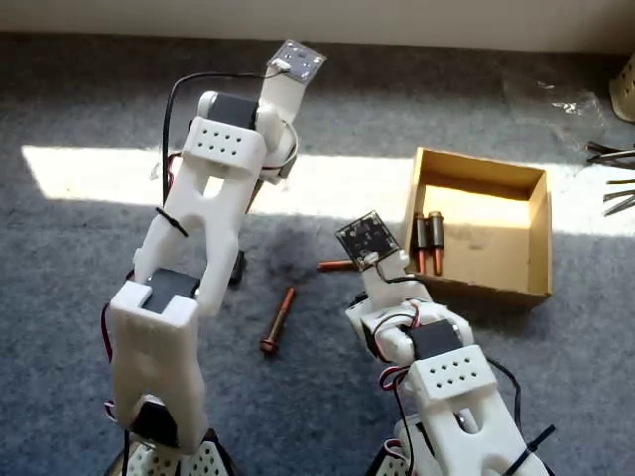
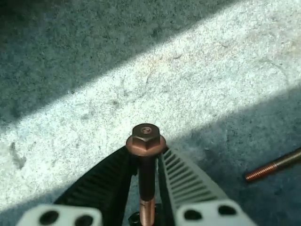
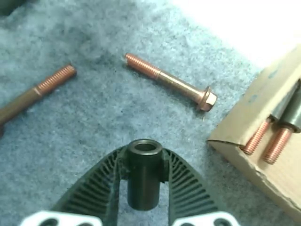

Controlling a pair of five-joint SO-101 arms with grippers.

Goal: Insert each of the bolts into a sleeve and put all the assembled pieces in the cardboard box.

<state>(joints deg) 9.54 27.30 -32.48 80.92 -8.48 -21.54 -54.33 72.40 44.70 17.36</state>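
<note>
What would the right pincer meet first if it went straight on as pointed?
Likely the loose bolt lying crosswise on the carpet ahead of the right pincer and its held sleeve; depth is unclear, so carpet might come first.

A bright band of sunlight is thrown across the carpet [image 1: 79, 169] in the high view and into the box [image 1: 539, 238], whose floor is washed out, while the carpet on either side is left in shade. In the left wrist view a similar band is cast diagonally, and the bolt [image 2: 146, 140] head is lit. In the right wrist view the carpet is shaded, and one corner is burnt white by glare.
</note>
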